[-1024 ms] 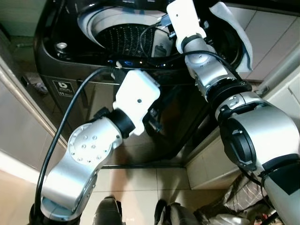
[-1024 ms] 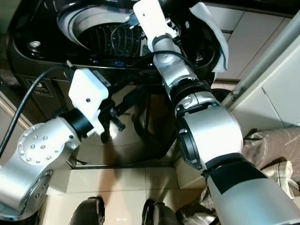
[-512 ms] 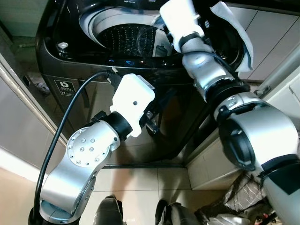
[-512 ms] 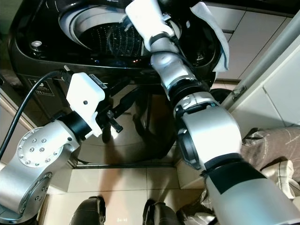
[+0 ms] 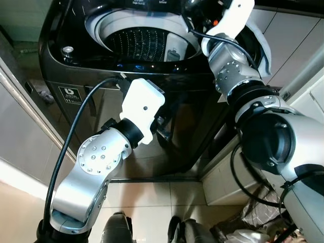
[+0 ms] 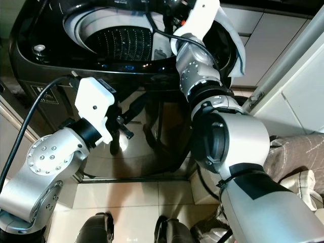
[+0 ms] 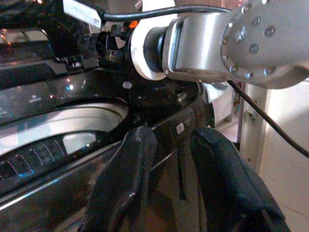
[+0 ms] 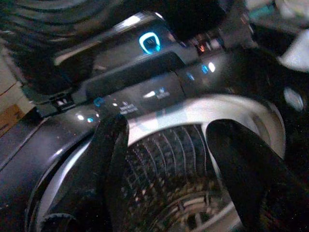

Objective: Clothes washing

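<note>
Top-loading washer (image 5: 101, 76) directly ahead, lid up, round drum (image 5: 139, 43) opening straight upward. Right gripper (image 8: 169, 159) above the drum's mouth near the lit control strip, fingers spread wide, gripping nothing. Left gripper (image 7: 169, 179) by the washer's front edge, fingers slightly parted, empty.
</note>
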`<state>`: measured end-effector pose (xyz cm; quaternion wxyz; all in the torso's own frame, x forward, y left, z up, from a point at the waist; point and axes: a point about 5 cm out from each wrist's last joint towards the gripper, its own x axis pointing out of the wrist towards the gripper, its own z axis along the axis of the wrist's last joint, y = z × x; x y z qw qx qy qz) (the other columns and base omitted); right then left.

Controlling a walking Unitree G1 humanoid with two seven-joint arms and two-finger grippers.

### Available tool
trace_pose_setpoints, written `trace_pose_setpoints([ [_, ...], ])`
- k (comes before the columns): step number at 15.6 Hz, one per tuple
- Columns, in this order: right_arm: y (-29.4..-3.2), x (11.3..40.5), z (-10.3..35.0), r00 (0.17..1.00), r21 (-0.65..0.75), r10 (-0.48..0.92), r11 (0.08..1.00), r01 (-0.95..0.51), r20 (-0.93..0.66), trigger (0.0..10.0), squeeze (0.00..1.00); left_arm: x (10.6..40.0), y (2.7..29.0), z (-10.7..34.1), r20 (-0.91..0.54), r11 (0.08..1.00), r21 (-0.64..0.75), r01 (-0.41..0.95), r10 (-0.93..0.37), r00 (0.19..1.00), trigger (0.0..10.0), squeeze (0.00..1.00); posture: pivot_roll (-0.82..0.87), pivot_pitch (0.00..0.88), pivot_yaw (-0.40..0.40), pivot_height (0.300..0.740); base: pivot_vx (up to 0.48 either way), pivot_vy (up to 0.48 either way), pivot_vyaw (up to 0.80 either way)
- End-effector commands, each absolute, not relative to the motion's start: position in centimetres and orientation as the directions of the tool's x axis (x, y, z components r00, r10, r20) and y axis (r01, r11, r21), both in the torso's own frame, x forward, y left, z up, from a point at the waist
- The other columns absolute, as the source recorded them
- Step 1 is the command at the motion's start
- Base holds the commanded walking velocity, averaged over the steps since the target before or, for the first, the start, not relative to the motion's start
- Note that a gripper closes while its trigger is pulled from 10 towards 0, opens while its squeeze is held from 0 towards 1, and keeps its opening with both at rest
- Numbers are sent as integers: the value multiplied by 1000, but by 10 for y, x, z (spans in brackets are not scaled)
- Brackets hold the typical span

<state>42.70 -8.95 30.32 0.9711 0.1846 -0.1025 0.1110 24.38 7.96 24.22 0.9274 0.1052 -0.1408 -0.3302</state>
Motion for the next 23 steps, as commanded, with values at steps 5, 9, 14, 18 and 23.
trace_pose_setpoints([
  [5,-91,388,293,748,-172,192,979,-105,635,10000,0,252,96,226,202,829,243,504,-552,809,10000,0,164,52,-97,740,0,0,0],
  [9,-98,331,225,716,-389,330,917,-89,615,10000,0,268,126,212,197,919,300,258,-324,925,10000,0,112,30,-67,740,0,0,0],
  [14,-103,335,179,905,-62,295,955,-290,306,10000,0,273,148,188,172,963,270,10,-58,983,10000,0,103,24,-65,740,0,187,-246],
  [18,-101,344,171,913,-39,330,943,-331,240,10000,0,278,147,186,201,955,291,-61,2,980,10000,0,102,8,-59,740,0,0,0],
  [23,-101,348,166,912,-45,350,936,-349,212,10000,0,284,143,182,184,966,252,-60,13,983,10000,0,91,3,-56,740,-79,91,0],
])
